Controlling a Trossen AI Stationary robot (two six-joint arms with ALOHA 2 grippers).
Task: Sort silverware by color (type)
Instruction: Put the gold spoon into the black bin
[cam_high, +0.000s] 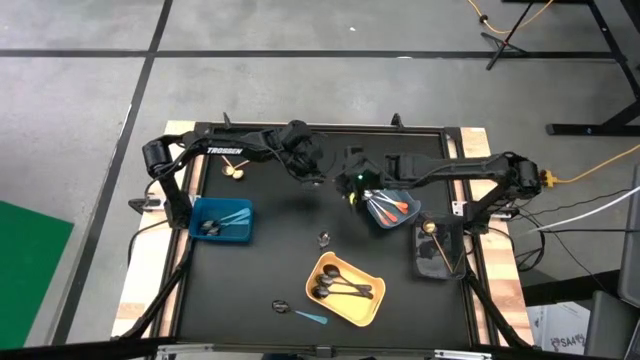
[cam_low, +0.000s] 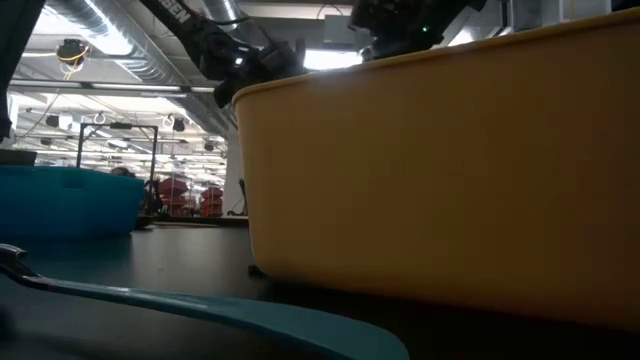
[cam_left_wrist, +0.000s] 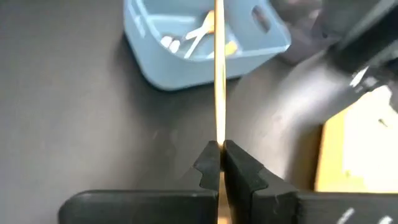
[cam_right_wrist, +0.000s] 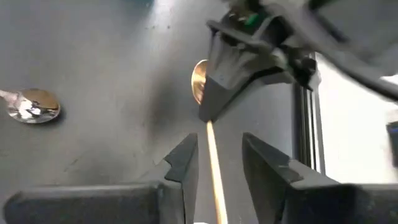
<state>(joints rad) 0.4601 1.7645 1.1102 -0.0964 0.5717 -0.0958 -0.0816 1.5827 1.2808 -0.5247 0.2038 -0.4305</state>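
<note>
Gold spoon (cam_right_wrist: 200, 81) held off the table mid-field, pinched in the left claw (cam_left_wrist: 221, 152), handle running between the right claw's (cam_right_wrist: 214, 158) spread fingers: a handover. Next, I judge, right closes, left lets go. Only the overhead view shows all the bins; the wrist views show the grip

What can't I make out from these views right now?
- Left wrist view: left gripper shut on the gold spoon; the top edge cuts its handle, bowl unseen.
- Right wrist view: right gripper open around that handle; the bottom edge cuts its end.
- High view: the spoon is too small to find between the grippers.
- Low view: the wall of the yellow bin blocks most of the table and its own contents.
</note>
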